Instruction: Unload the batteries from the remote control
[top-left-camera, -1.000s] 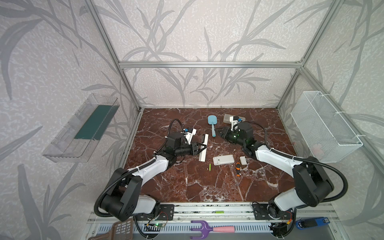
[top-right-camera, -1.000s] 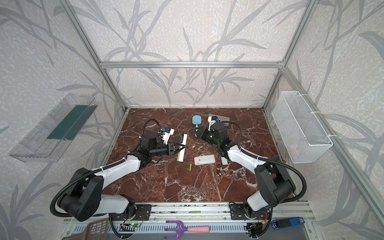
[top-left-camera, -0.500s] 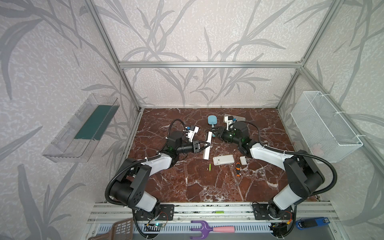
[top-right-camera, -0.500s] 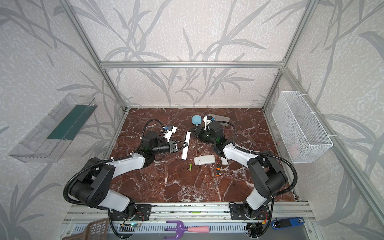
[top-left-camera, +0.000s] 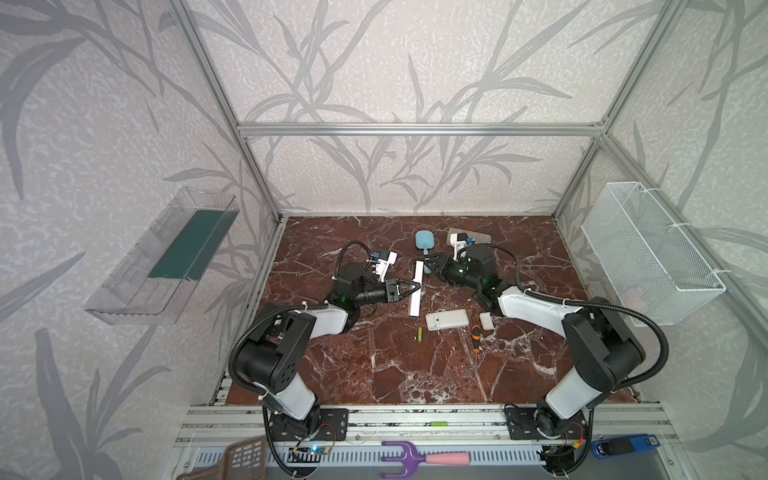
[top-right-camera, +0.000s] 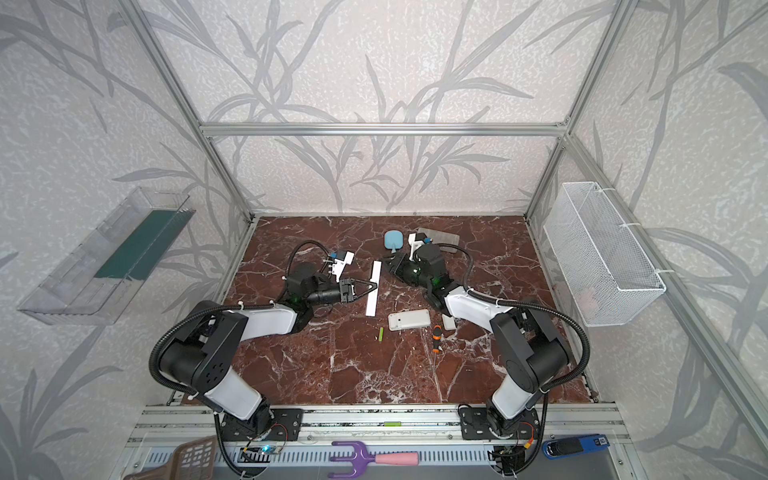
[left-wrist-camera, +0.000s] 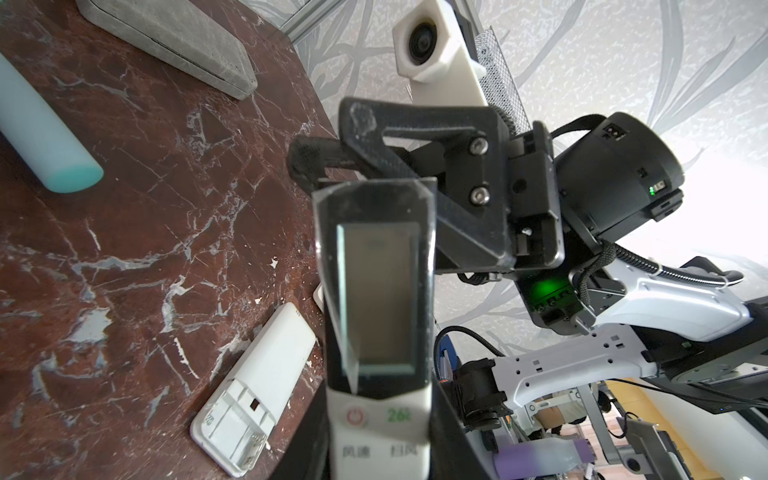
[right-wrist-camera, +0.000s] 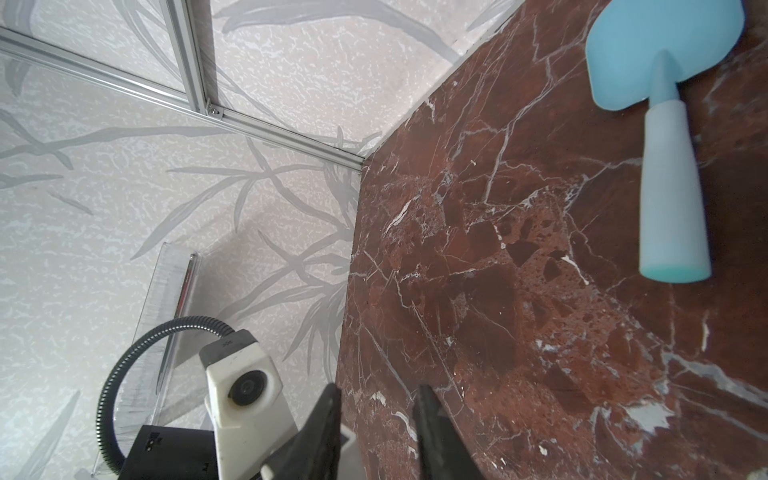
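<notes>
right gripper (top-left-camera: 428, 266): has swung left and now sits at the far end of the long white remote (top-left-camera: 414, 305) | long white remote: carried a little to the right, toward the middle, in both top views | left gripper (top-left-camera: 417, 286): has pushed further out with it, shoulder leaning forward

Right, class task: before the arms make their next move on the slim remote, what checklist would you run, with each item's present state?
1. Left gripper shut on the slim remote: ok.
2. Right gripper at the remote's far end, jaws apart: ok.
3. Slim remote's battery cover off: cannot tell, its back is hidden.
4. Loose battery on the table, apart from both grippers: ok.
5. Wide remote, compartment open, looks empty: ok.
</notes>
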